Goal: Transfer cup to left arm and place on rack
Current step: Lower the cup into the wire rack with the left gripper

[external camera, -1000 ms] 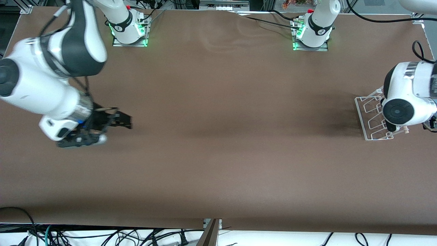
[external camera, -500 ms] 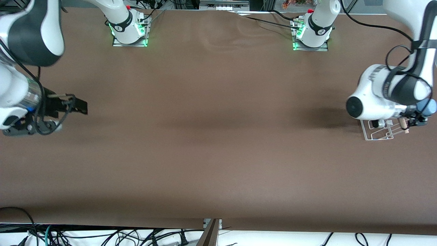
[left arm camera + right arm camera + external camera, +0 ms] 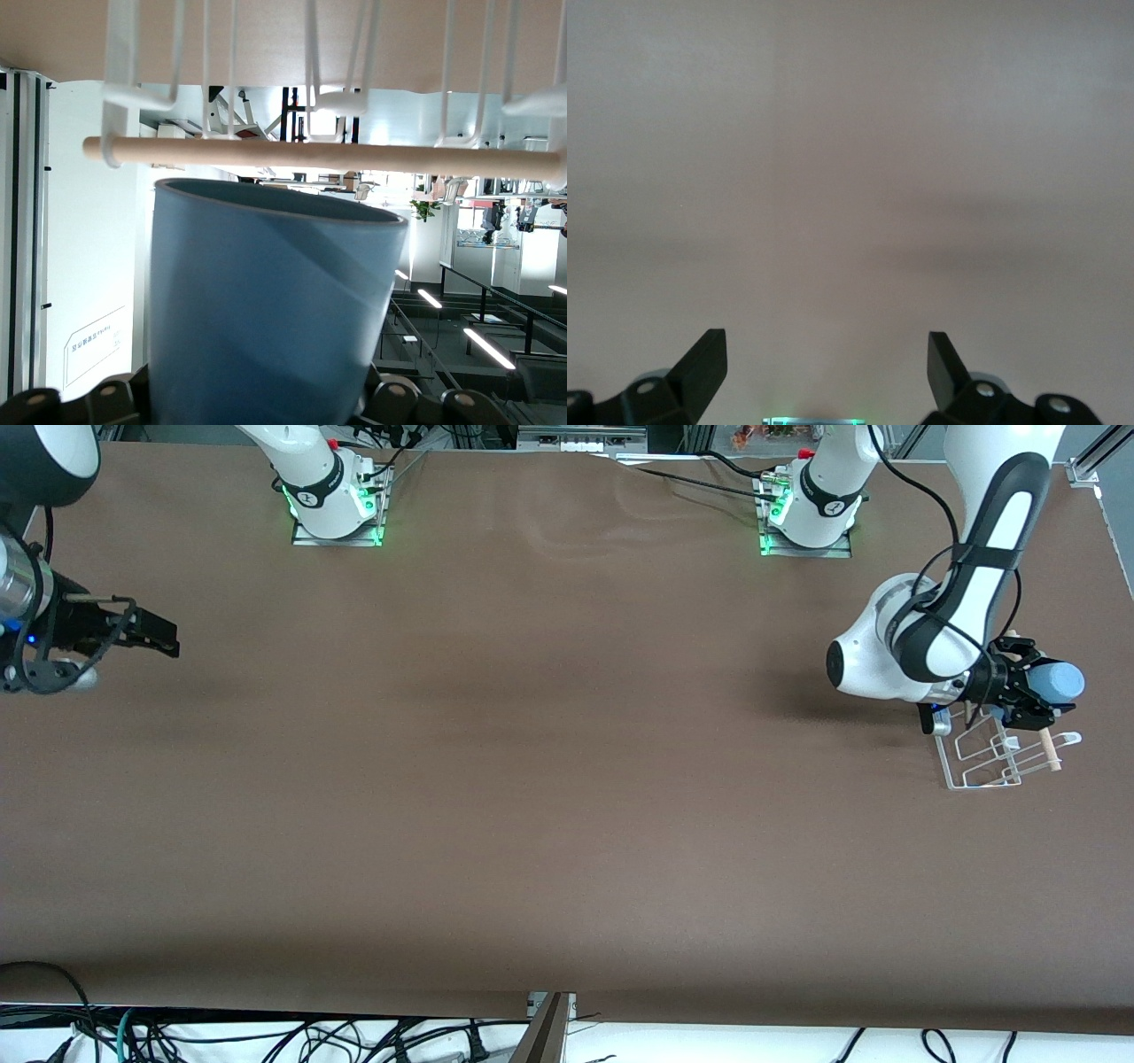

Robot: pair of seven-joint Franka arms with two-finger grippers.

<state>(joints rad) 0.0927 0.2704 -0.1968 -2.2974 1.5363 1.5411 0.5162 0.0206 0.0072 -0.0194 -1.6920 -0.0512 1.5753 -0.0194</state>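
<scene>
cup base and left claw fingertips cut off

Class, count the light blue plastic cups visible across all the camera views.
1. The light blue plastic cup is held upside down in the left gripper, over the white wire rack. No others are visible.

The light blue cup fills the lower middle, its rim just under the rack's wooden dowel, held between the black jaws.

The cup hangs over the rack at the left arm's table end.
</scene>
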